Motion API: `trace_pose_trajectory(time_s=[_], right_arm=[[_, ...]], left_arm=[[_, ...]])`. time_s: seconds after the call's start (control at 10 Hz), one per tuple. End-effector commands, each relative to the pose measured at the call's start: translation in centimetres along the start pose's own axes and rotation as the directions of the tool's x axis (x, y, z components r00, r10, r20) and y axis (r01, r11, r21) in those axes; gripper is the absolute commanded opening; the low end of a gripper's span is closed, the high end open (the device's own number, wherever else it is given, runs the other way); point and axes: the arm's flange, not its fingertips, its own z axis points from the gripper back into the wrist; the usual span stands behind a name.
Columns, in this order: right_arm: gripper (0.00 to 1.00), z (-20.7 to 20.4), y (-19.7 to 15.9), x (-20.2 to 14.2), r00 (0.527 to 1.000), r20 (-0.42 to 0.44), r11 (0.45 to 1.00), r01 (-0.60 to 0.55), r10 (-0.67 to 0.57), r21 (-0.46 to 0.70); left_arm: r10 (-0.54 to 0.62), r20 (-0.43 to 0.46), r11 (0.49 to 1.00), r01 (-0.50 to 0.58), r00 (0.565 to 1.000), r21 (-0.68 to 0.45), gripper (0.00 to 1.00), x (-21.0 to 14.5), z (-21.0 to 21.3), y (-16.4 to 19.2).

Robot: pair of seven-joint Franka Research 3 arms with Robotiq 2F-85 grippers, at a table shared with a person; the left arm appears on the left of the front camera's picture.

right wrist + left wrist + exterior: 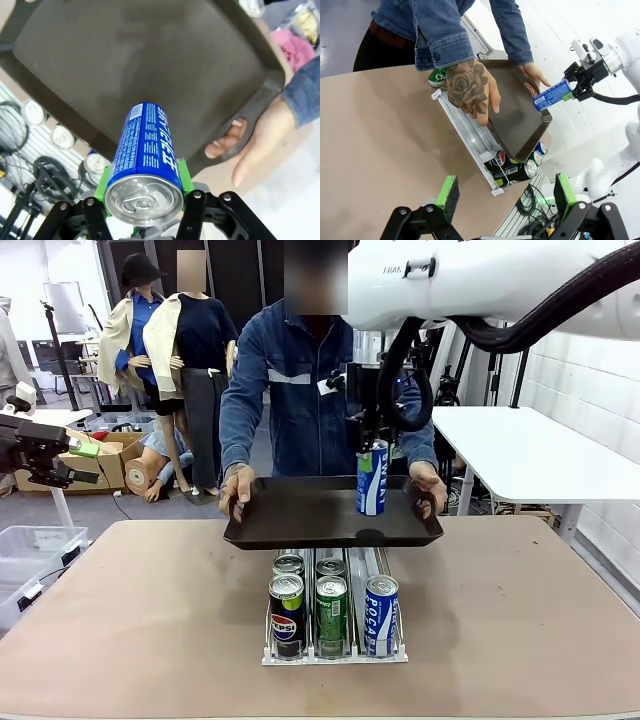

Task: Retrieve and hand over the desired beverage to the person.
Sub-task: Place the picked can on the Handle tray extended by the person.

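Right tool (143, 182) clamps the blue can (147, 145) near its top, tray (125, 60) just beneath; smooth, rigid, likely full and weighty; left tool (506, 192) gapes empty

Glossy blue metal can (146, 145), its bare silver top shining; the dark tray (300, 508) looks like matt, faintly scuffed plastic; the tan tabletop (130, 620) is smooth and matt; the person (290, 390) wears denim cloth.

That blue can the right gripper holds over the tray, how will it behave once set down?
Likely tippy: the blue can is tall and narrow, and the tray is hand-held above the table. If toppled, its round body would probably roll. Its top looks unopened, so it is probably full and heavy for its size.
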Motion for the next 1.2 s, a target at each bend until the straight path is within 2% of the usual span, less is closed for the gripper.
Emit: trace_pose_trajectory(time_s=[0.0,0.4,1.1], right_arm=[[0.0,-0.3,-0.1,1.6,1.0,0.021,0.999,0.024,-0.023,-0.027],[0.0,-1.0,-0.5,3.2,1.0,0.01,0.999,0.024,-0.024,-0.026],[0.0,-2.5,-1.4,3.9,0.998,-0.055,1.0,0.027,-0.026,0.007]], left_arm=[[0.001,0.006,1.0,-0.001,1.0,-0.005,1.0,0.0,0.2,-0.1],[0.001,0.006,1.0,-0.001,1.0,-0.005,1.0,0.0,0.2,-0.1],[0.001,0.006,1.0,-0.001,1.0,-0.005,1.0,0.0,0.2,-0.1]])
